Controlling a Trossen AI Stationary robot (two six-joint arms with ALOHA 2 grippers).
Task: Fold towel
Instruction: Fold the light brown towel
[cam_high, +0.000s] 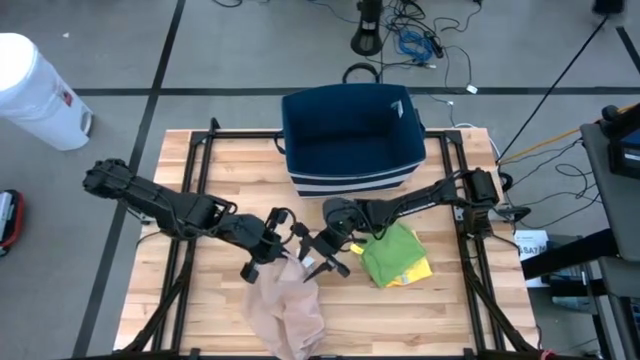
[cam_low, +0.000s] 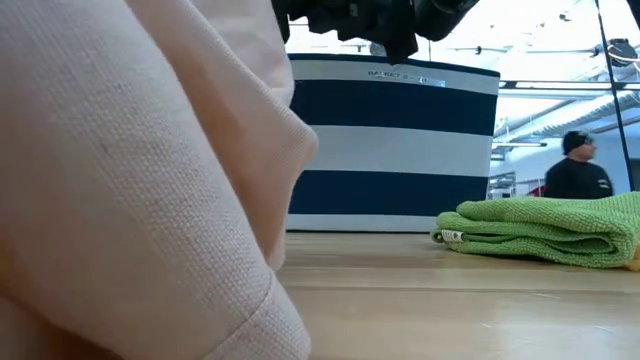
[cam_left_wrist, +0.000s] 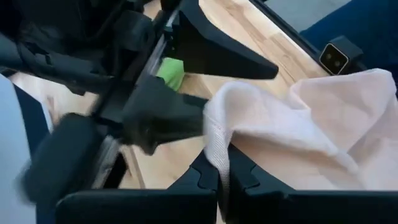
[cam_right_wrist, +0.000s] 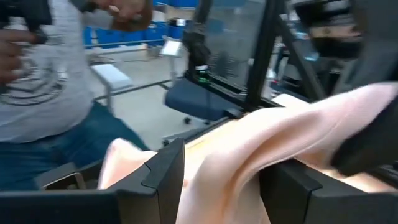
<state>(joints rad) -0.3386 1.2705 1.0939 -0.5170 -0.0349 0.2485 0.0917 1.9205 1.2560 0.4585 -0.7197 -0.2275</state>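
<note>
We see the navy striped basket at the table's far edge, its inside apparently bare. Both grippers meet above the table's middle: the left gripper pinches and the part-open right gripper surrounds the pale pink towel (it hangs bunched toward the near edge). A folded green cloth lies just beside the right gripper.

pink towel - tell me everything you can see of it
The pink towel is pale peach woven cloth with a stitched hem, crumpled and unfolded. Its lower part lies on the wooden table near the front edge, and its top is lifted. The left tool pinches its upper edge; the right tool is part open around it. It lies apart from the green towel.
</note>
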